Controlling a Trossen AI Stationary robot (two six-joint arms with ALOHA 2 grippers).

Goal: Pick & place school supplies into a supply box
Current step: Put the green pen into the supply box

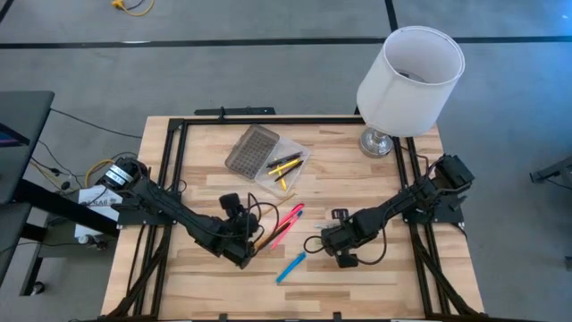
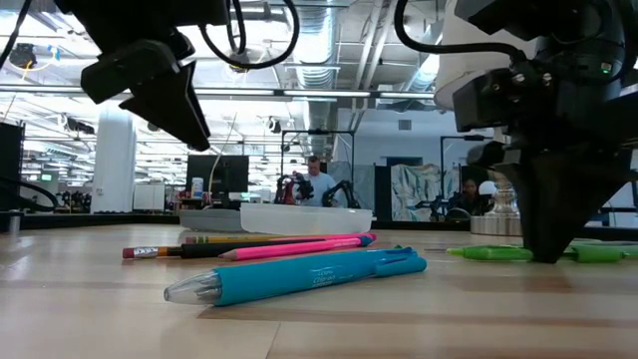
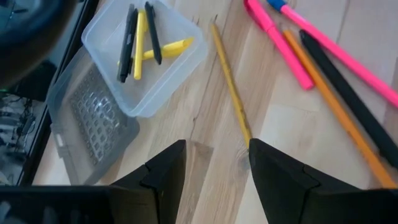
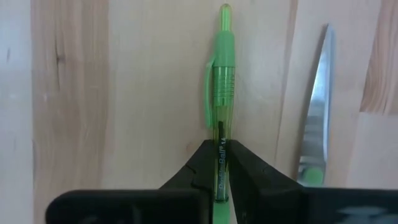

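The supply box (image 1: 284, 168) lies open at the table's far middle, its grey grid lid (image 3: 93, 124) beside it, with yellow and dark pens (image 3: 142, 43) inside. Pink pens (image 1: 288, 222), an orange pencil (image 3: 336, 112), a dark pen (image 3: 354, 102), a yellow pencil (image 3: 231, 87) and a blue pen (image 2: 299, 277) lie flat on the wood. My left gripper (image 3: 217, 171) hovers open above the yellow pencil's near end, raised off the table (image 2: 164, 95). My right gripper (image 4: 221, 168) is shut on a green pen (image 4: 222, 81). A scissors blade (image 4: 316, 106) lies next to it. My right gripper pinches the green pen's clear barrel (image 4: 220, 146) between its two fingers, a little behind the clip. The fingers come from above, pointing down, and close across the pen. The pen lies level on the table (image 2: 488, 253), sticking out on both sides of the fingers.
A white lampshade on a metal foot (image 1: 411, 76) stands at the far right corner. A black frame (image 1: 179, 134) runs along the table's edges. Bare wood lies at the near edge (image 1: 384, 277). People sit in the room beyond (image 2: 317, 179).
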